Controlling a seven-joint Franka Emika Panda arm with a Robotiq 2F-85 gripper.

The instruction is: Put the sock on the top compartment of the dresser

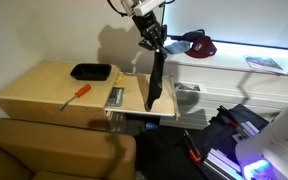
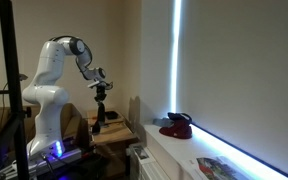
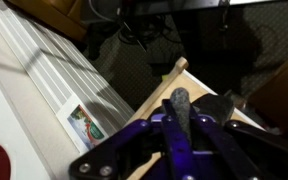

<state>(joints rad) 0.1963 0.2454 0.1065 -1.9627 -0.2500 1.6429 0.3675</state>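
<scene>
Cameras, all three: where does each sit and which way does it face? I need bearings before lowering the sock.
Exterior view: high above the dresser, looking down on its top; shows the gripper holding the sock.
Exterior view: lower, off to the side, looking along the white shelf; shows the whole arm.
Wrist view: looking down past the gripper and sock at the dresser's edge and the floor.
Shared: both exterior views show the hanging sock and the cap.

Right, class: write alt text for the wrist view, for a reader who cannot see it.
The end effector, lit purple, is shut on a dark sock that runs up the middle of the frame. Beyond it shows a pale wooden edge, and a white shelf at the left bears a small colourful card.
</scene>
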